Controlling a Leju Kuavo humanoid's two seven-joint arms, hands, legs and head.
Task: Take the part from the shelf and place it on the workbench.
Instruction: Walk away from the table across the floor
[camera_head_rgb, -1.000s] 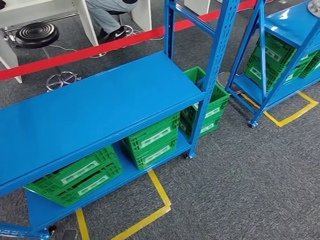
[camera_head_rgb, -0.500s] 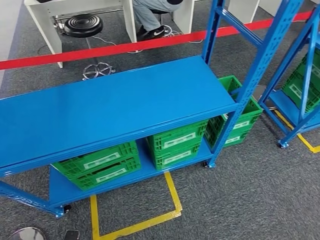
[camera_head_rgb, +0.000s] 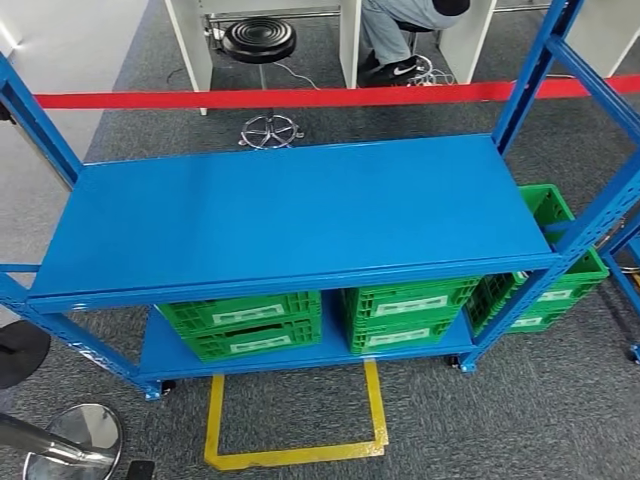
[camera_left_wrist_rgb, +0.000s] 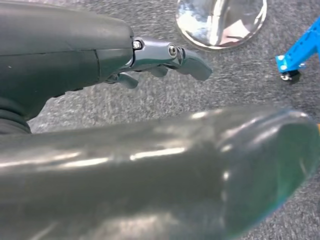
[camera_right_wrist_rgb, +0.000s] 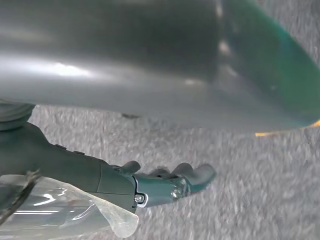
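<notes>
A blue metal shelf (camera_head_rgb: 302, 210) stands square in front of me, and its upper board is bare. No part lies on that board. My left hand (camera_left_wrist_rgb: 151, 55) hangs over grey carpet with its fingers stretched out, apart from the thumb, and holds nothing. My right hand (camera_right_wrist_rgb: 158, 185) also hangs over carpet, fingers straight and nothing between them and the thumb. A clear plastic film (camera_right_wrist_rgb: 75, 210) shows beside the right palm; I cannot tell what it belongs to.
Green crates (camera_head_rgb: 241, 322) (camera_head_rgb: 404, 310) sit on the bottom board, and another (camera_head_rgb: 558, 280) stands at the right end. Behind the shelf run a red tape (camera_head_rgb: 302, 97), a black stool (camera_head_rgb: 258, 40) and a seated person (camera_head_rgb: 392, 40). A yellow floor marking (camera_head_rgb: 294, 455) and a chrome base (camera_head_rgb: 72, 440) lie near me.
The whole picture has swung: the camera turned, so the shelf now lies level and centred. The second blue rack at the right has almost left the picture.
</notes>
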